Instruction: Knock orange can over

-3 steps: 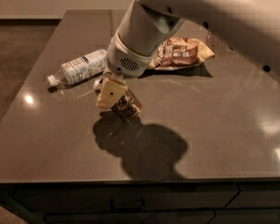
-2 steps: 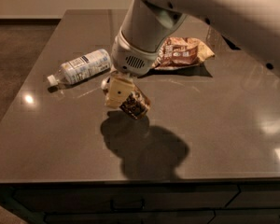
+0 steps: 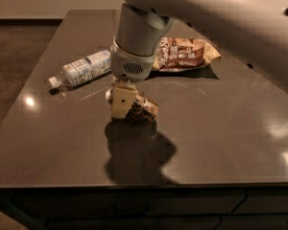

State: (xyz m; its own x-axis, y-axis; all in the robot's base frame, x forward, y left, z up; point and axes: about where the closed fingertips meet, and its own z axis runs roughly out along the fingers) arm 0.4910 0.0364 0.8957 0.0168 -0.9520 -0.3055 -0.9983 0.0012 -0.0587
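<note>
Tool low over tabletop, touching tilted orange can; spread or pressed together, cannot tell.

orange can — tan-orange body with dark script lettering, tipped well off upright and leaning toward camera-right. Lower edge rests on the desk, around the middle. The jaws sit low over the desk — right at the can.

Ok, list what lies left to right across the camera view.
Clear plastic bottle → claw, down at the can → orange can, at the claw → snack bag.
</note>
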